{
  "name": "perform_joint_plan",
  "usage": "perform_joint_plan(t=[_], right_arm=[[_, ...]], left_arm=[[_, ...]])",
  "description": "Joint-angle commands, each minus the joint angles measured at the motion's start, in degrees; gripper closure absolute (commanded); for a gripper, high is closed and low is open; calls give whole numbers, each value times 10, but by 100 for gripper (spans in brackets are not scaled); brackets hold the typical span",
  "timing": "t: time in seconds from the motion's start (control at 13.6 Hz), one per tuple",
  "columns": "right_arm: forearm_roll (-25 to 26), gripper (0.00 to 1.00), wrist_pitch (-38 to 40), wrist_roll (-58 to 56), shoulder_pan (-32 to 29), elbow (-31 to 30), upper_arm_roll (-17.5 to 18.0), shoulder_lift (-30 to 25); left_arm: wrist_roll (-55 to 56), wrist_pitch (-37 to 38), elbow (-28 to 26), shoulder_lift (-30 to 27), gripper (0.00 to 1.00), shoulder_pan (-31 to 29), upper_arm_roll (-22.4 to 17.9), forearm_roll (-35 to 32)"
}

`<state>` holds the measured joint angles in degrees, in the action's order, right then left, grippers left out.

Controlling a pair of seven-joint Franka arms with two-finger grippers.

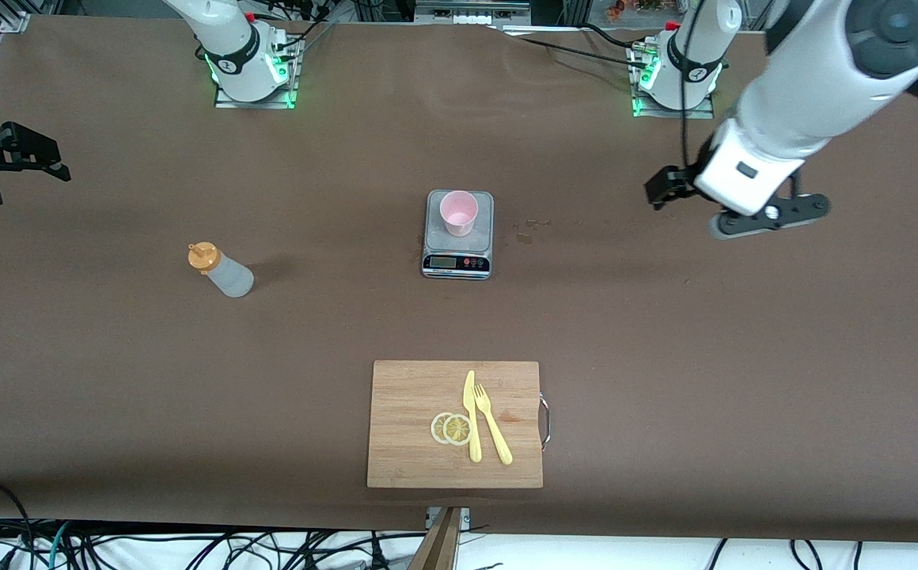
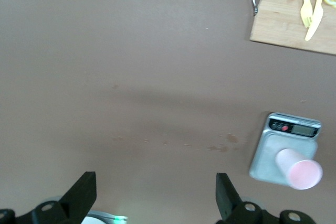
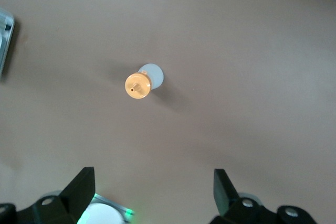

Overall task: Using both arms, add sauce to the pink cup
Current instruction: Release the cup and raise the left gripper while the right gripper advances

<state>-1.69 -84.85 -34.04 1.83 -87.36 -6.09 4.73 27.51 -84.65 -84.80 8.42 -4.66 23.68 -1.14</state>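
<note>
The pink cup (image 1: 458,212) stands upright on a grey scale (image 1: 457,261) at mid-table. The sauce bottle (image 1: 220,270) stands on the brown table (image 1: 665,356) toward the right arm's end. The right gripper (image 3: 152,195), fingers apart, hovers above the bottle, well clear. The left gripper (image 2: 156,198), fingers apart, hangs over bare table toward the left arm's end, apart from the cup.

glossy white jointed left arm (image 1: 791,103) with dark grey joint caps, black cables and a black two-finger left gripper (image 2: 156,192). matching white right arm (image 1: 225,39), green lights glowing at both silver-plated bases; black right gripper (image 3: 154,192).
</note>
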Motion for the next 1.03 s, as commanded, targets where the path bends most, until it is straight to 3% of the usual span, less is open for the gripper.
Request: perform_joint_plan(t=[0.0, 0.37, 0.59, 0.95], right_arm=[[-49, 0, -38, -128, -8, -46, -1, -2], [-107, 0, -87, -332, -40, -121, -1, 3], [-153, 0, -114, -456, -65, -141, -1, 33], [-267, 0, -118, -695, -111, -140, -1, 129]], left_arm=[[-125, -6, -71, -66, 0, 52, -106, 24], [-192, -31, -106, -101, 0, 55, -185, 24], [-214, -31, -112, -118, 0, 49, -188, 18], [-207, -18, -96, -109, 0, 48, -185, 17]])
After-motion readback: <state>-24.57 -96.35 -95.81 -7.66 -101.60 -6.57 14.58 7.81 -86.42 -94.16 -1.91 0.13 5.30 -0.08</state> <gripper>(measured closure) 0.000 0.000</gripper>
